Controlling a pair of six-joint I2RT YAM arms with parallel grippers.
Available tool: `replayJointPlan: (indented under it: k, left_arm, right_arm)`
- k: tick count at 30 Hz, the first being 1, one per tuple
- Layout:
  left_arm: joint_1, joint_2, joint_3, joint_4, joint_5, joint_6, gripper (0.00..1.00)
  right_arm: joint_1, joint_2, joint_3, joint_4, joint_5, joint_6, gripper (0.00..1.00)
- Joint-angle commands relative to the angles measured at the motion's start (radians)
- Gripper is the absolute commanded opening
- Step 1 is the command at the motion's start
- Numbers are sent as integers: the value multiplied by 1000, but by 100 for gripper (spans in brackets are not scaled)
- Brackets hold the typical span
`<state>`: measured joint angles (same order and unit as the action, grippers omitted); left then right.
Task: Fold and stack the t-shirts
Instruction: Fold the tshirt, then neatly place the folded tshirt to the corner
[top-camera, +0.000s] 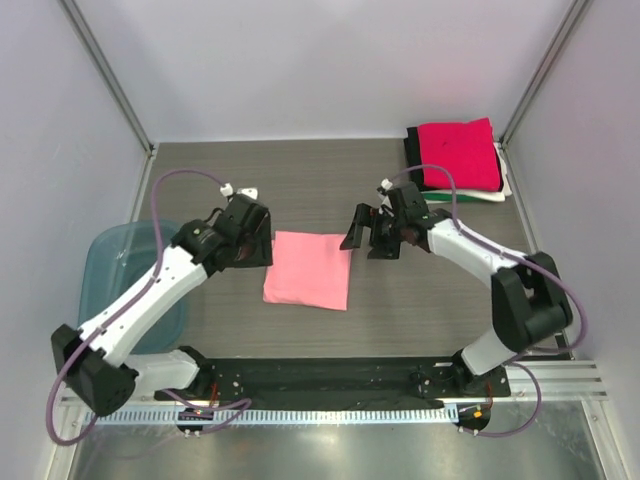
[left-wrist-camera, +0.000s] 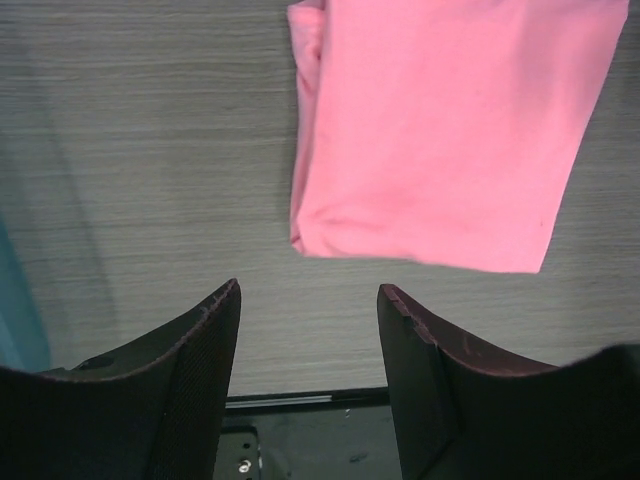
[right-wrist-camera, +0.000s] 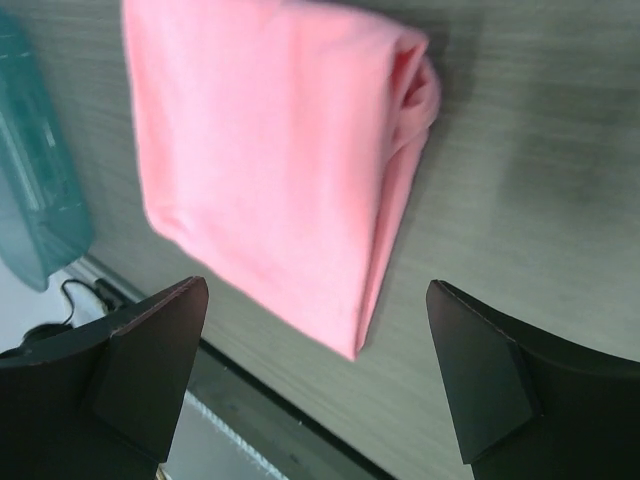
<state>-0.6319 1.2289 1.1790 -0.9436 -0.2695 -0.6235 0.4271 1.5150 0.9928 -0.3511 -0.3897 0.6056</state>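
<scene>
Folded pink t-shirt (top-camera: 308, 270) flat on the worktop (top-camera: 300, 180), bare surface along every edge. The left gripper (top-camera: 252, 243) and right gripper (top-camera: 368, 236) flank it, fingers (left-wrist-camera: 200, 380) apart and empty. Stacked t-shirts (top-camera: 458, 152) lie in the far-right corner.

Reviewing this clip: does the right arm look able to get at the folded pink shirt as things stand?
Probably yes: the right arm hangs just right of the pink shirt, jaws open toward it, with only bare table between.

Salmon-pink t-shirt (top-camera: 308, 270) folded into flat rectangle, laid mid-table; magenta-topped folded stack (top-camera: 458, 153) set at 2 o'clock.
</scene>
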Motion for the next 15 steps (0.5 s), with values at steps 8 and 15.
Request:
replayJointPlan:
  k: [8, 15]
  left_arm:
    - [1, -360, -163, -87, -148, 5, 60]
    - [1, -509, -246, -3, -168, -18, 61]
  right_arm:
    - [-45, 341, 236, 9, 3, -86, 87]
    - [-37, 456, 204, 136, -66, -32, 71]
